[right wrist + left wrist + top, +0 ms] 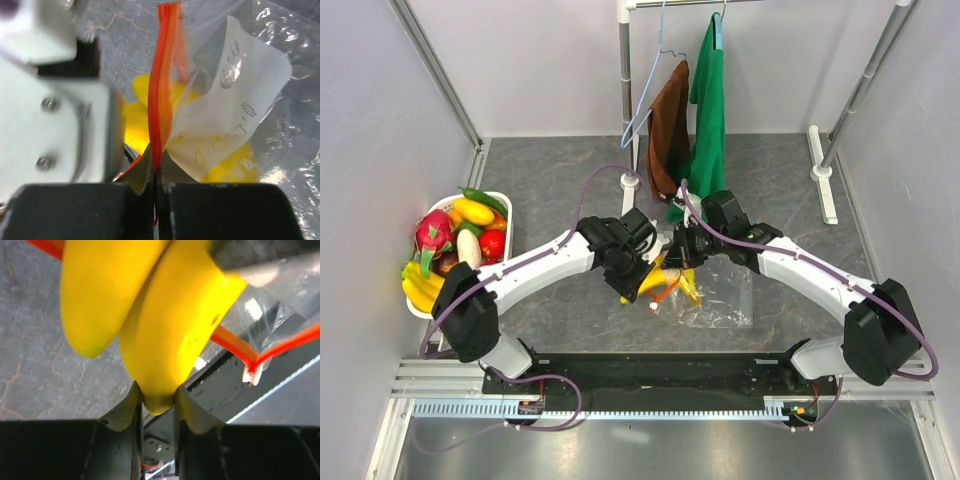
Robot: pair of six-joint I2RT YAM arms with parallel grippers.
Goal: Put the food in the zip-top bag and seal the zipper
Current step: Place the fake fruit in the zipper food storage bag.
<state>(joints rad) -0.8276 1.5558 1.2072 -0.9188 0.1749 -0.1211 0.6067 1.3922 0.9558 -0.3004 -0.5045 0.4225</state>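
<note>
My left gripper (156, 397) is shut on the tip of a yellow banana bunch (150, 315), held at the mouth of the clear zip-top bag (715, 295) in the middle of the table. My right gripper (157, 167) is shut on the bag's red-orange zipper strip (162, 80) and lifts that edge up. The white slider (251, 376) hangs at the strip's end. The bag's white printed label (235, 115) shows in the right wrist view with yellow behind it. From above the banana (655, 280) sits between both grippers.
A white basket (506, 205) at the left holds more plastic fruits and vegetables, among them a second banana bunch (420, 285), a whitish piece (469, 248) and red pieces. A clothes rack with a brown cloth (669, 130) and a green cloth (708, 110) stands behind.
</note>
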